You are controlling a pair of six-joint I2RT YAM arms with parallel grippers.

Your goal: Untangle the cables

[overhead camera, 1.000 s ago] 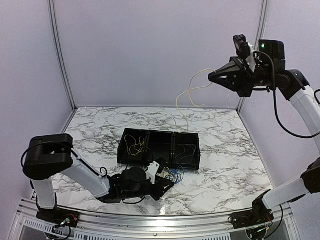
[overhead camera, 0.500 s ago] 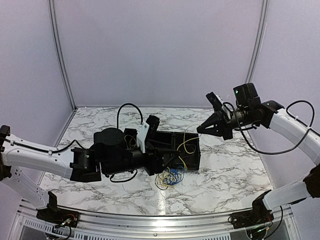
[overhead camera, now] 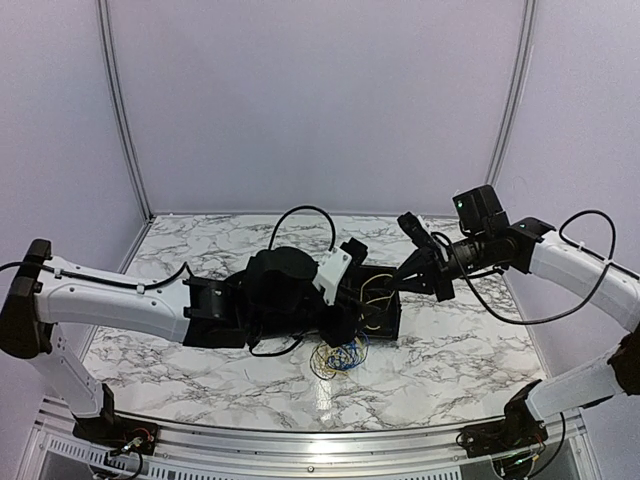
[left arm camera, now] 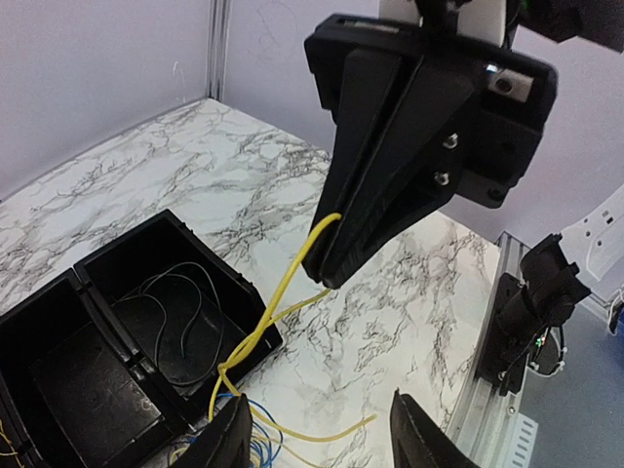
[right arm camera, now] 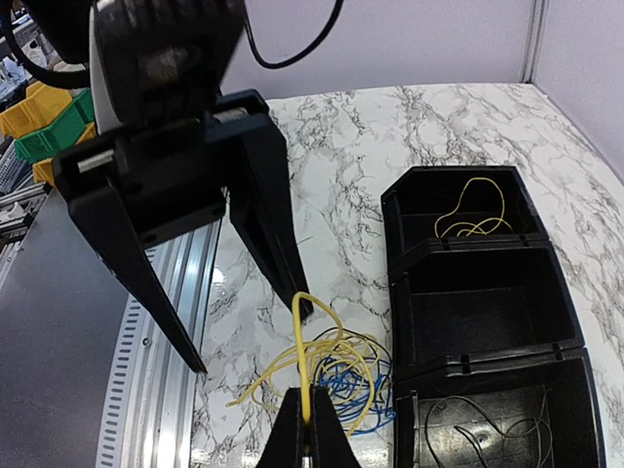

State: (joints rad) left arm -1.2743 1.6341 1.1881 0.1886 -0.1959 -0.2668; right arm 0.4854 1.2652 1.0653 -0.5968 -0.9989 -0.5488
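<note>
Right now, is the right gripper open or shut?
Shut. Both wrist views show the right gripper with its jaws pinched together on a yellow cable, which hangs clear of the tangle.

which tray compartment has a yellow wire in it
The end compartment at the top of the right wrist view; the middle one looks bare and the other end holds only thin dark wires.
</note>
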